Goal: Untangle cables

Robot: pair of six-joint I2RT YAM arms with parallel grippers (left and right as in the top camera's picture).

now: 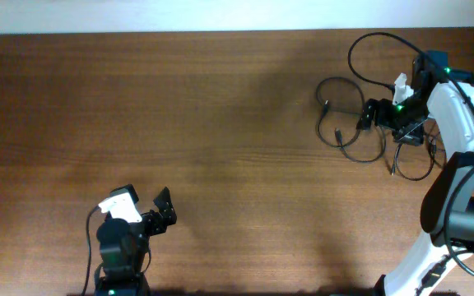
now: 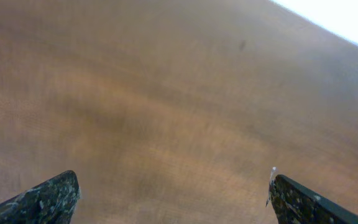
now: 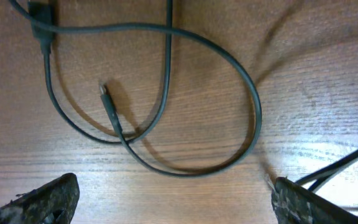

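The cables (image 1: 336,136) are thin black cords lying in loose overlapping loops on the wooden table (image 1: 220,123) at the far right. My right gripper (image 1: 366,115) hovers over their right side, open, with nothing between its fingers. Its wrist view shows a wide loop (image 3: 254,106) crossing another cord, and a small plug end (image 3: 109,106) lying inside the loop, all beyond the gripper (image 3: 176,200). My left gripper (image 1: 167,208) stands open near the front left, far from the cables. In its own view the left gripper (image 2: 176,200) has only bare wood before it.
A black cable arcs (image 1: 377,36) from the right arm (image 1: 455,115) toward the table's back edge. More black cord loops lie under that arm (image 1: 414,174). The left arm's base (image 1: 122,247) stands at the front edge.
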